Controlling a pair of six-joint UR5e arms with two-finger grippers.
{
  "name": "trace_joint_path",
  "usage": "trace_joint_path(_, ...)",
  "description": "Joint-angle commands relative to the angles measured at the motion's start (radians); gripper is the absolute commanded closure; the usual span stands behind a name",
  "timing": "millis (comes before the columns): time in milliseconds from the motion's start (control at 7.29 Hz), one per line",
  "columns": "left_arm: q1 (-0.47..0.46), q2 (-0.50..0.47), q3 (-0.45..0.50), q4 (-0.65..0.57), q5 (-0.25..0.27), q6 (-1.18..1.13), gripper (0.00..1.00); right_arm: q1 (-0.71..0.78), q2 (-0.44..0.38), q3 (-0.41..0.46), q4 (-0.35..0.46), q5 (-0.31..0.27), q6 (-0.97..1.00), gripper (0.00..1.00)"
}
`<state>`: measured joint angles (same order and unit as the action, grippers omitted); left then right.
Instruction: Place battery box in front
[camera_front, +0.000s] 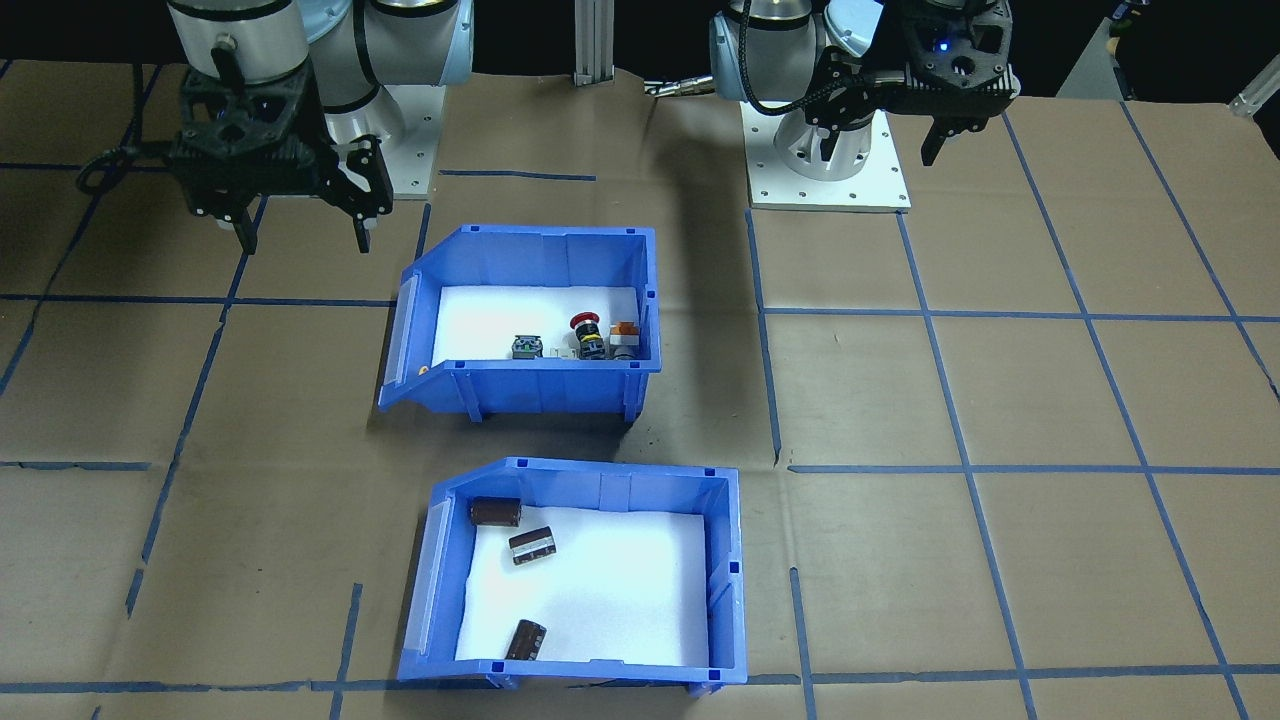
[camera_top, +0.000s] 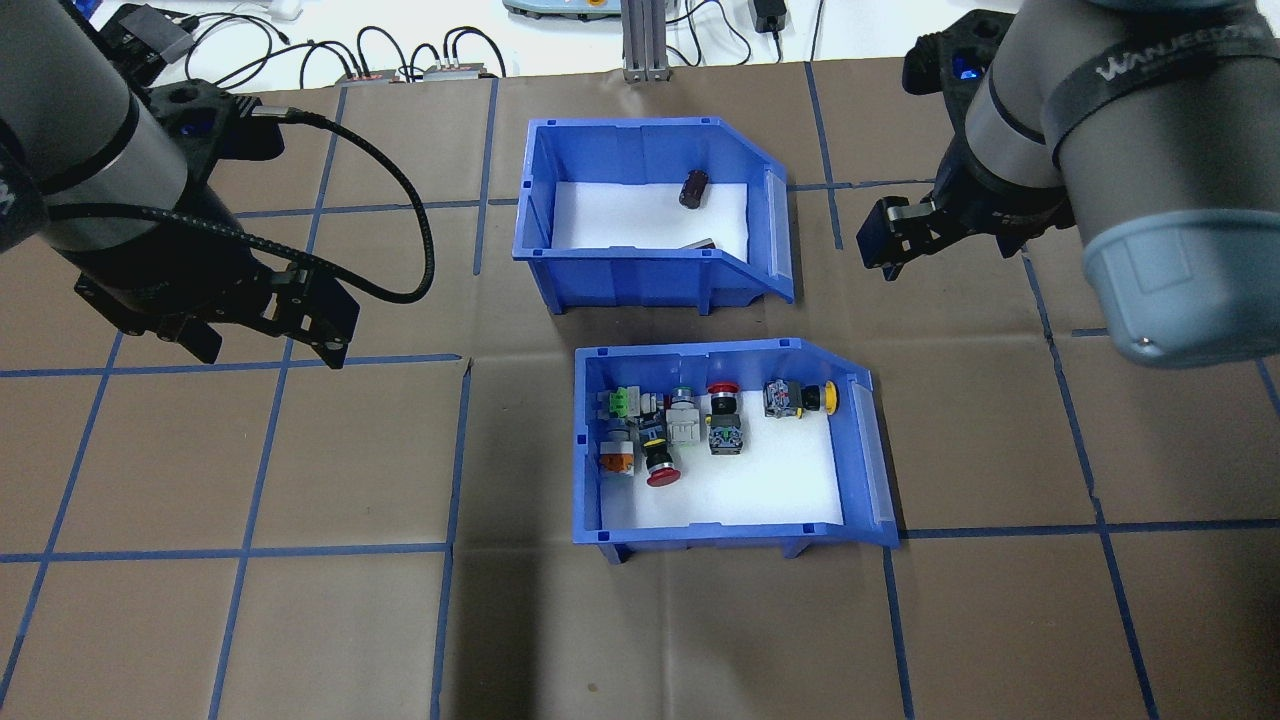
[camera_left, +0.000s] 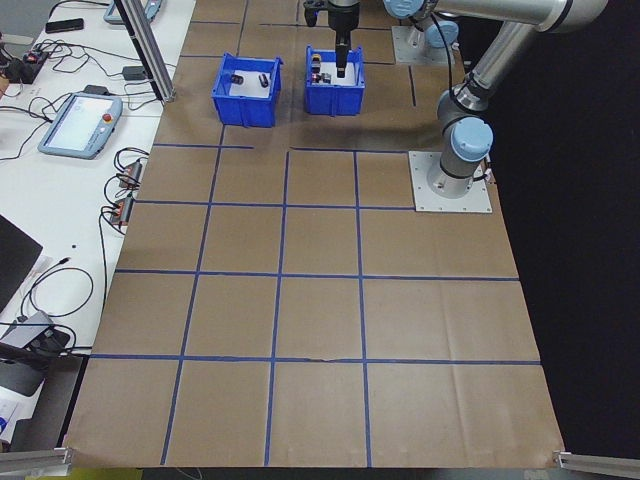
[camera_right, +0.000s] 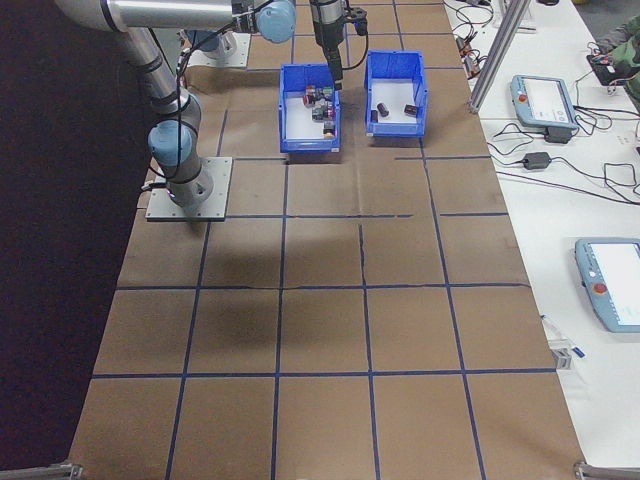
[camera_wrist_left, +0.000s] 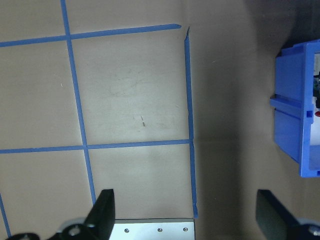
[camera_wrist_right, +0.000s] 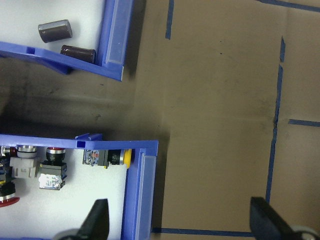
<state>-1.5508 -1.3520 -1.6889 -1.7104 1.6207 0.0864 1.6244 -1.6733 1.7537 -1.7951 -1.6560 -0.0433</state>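
The battery box (camera_front: 590, 482) is a blue bin with a white floor and three dark brown cylinders (camera_front: 532, 546). It stands farthest from the robot, also seen as battery box (camera_top: 620, 275) and battery box (camera_wrist_right: 112, 50). My left gripper (camera_top: 270, 350) hovers open and empty over bare table, well to the side of both bins. My right gripper (camera_top: 890, 255) hangs open and empty beside the battery box's sloped end. In the wrist views the left gripper (camera_wrist_left: 185, 220) and right gripper (camera_wrist_right: 182, 222) hold nothing.
A matching blue bin (camera_top: 590, 440) with colourful push-button switches (camera_top: 660, 465) stands just nearer the robot, offset toward my right side. Brown table paper with blue tape lines (camera_front: 960, 470) spreads around. Cables and devices (camera_top: 400, 60) lie past the far edge.
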Motion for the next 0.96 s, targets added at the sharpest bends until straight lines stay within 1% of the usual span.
trace_joint_path(0,0.000,0.001,0.000,0.000,-0.001,-0.001,0.00,-0.001,0.075,-0.071,0.066,0.007,0.112,0.00)
trace_joint_path(137,0.000,0.001,0.000,0.000,0.001,-0.001,0.00,-0.009,0.098,-0.095,0.106,0.053,0.118,0.00)
trace_joint_path(275,0.000,0.001,0.000,0.000,-0.001,-0.002,0.00,-0.030,0.096,-0.102,0.126,0.065,0.118,0.00)
trace_joint_path(824,0.000,-0.001,0.003,0.000,0.001,-0.001,0.00,-0.044,0.089,-0.097,0.118,0.058,0.118,0.00)
